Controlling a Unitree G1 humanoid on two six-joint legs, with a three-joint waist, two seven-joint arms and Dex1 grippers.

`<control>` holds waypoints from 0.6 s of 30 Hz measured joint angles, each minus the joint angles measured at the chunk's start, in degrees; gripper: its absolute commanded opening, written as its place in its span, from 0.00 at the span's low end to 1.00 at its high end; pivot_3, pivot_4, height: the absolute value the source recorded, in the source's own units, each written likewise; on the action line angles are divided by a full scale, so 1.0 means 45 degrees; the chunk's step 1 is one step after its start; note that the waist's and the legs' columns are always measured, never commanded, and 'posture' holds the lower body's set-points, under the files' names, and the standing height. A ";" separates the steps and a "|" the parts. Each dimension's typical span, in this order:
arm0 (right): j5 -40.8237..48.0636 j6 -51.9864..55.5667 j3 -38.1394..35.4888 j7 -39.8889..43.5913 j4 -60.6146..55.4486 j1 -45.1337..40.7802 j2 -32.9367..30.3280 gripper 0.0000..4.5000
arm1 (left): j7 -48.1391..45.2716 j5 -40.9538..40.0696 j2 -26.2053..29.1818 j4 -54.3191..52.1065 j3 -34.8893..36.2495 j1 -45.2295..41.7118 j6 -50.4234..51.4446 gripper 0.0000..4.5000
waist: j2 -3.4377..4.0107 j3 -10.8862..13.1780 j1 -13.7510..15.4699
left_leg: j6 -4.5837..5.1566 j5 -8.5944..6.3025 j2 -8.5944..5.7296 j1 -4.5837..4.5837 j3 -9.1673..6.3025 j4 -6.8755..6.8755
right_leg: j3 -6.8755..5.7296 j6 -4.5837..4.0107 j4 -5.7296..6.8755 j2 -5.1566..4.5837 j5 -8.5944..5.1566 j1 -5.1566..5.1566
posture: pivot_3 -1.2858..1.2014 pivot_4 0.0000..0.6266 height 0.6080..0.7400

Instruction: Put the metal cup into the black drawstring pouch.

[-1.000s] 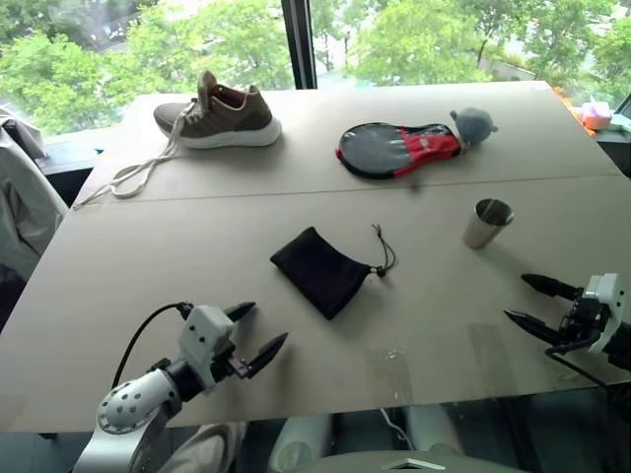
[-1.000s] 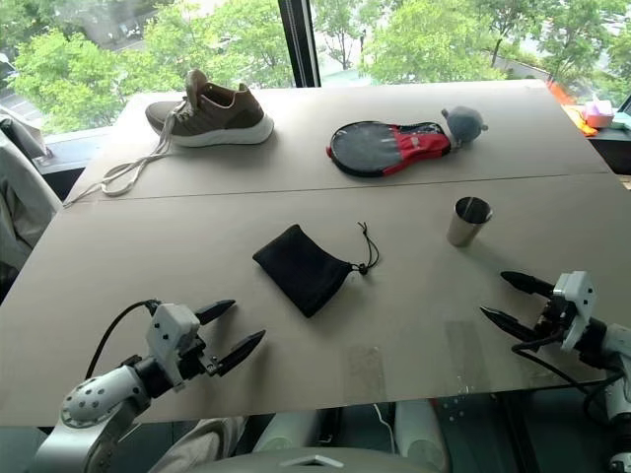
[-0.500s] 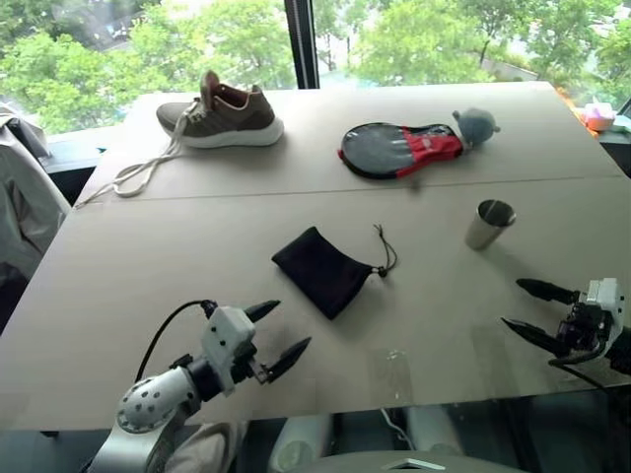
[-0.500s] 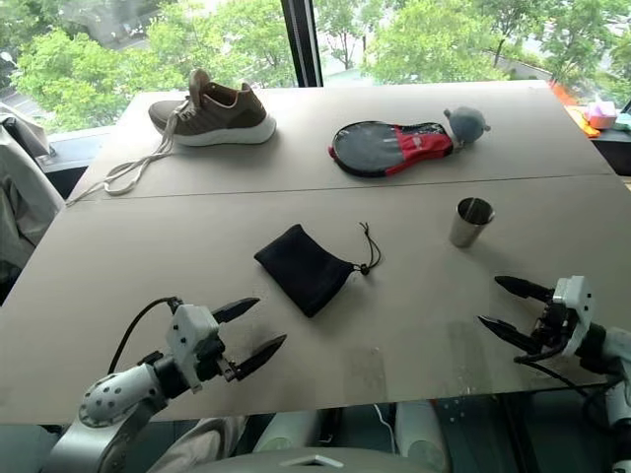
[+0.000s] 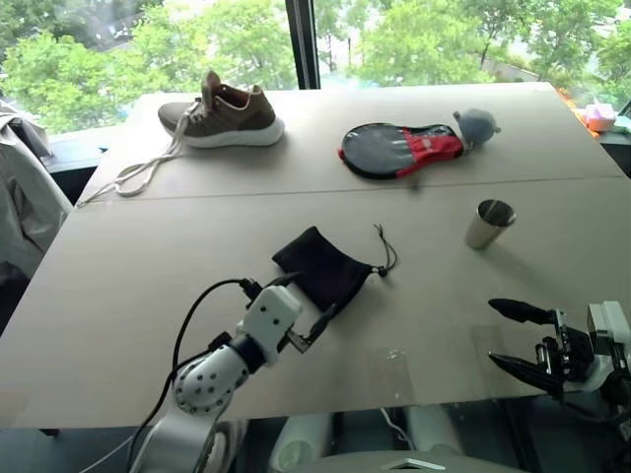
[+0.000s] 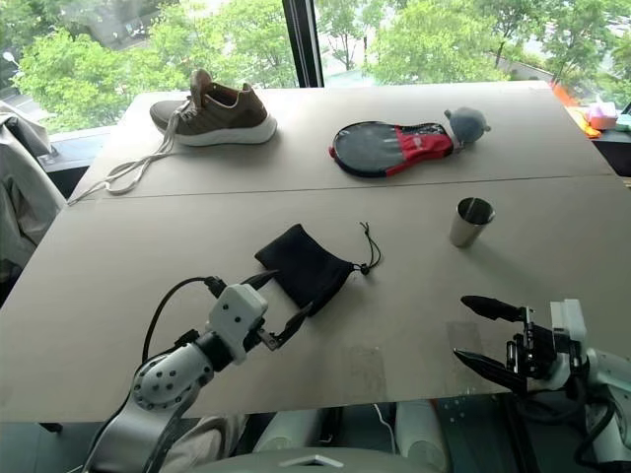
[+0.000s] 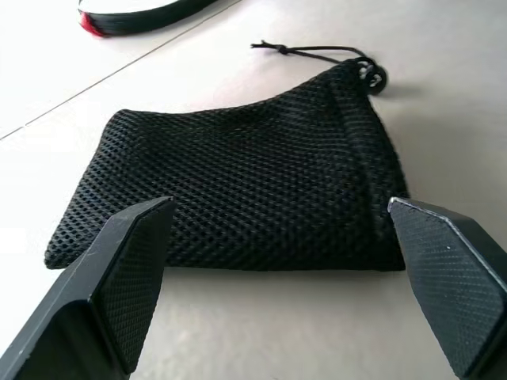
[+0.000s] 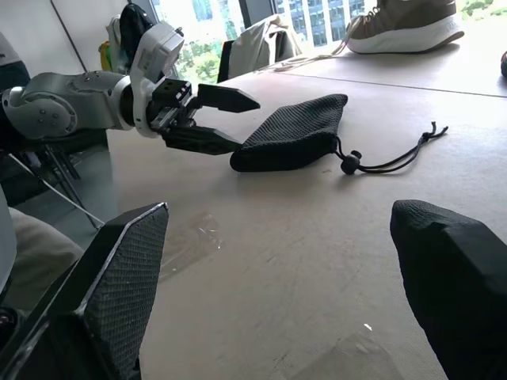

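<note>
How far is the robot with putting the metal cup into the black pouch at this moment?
Nothing is finished yet. The metal cup stands upright on the table, apart from the black drawstring pouch, which lies flat with its drawstring end not pulled shut. In hand: the left gripper, open, is at the pouch's edge. The right gripper is open and empty. Left: open the pouch, pick up the cup, put it inside.

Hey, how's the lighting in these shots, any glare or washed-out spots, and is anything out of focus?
Left eye view: daylight from the window, table evenly lit, metal cup casting a soft shadow. Left wrist view: black drawstring pouch mesh sharp. Right wrist view: windows blown out bright, near fingertips soft.
</note>
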 measured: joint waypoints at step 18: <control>0.0047 -0.0225 -0.1122 -0.0277 -0.0609 0.1405 -0.0123 1.00 | 0.0185 0.0989 -0.0320 0.0482 -0.1624 -0.1125 0.0344 0.99 | -0.0001 0.0002 -0.0024 | 0.0000 0.0000 0.0002 -0.0001 -0.0003 -0.0002 | 0.0001 0.0029 0.0001 0.0000 -0.0015 -0.0001 | 0.52 0.24 1.00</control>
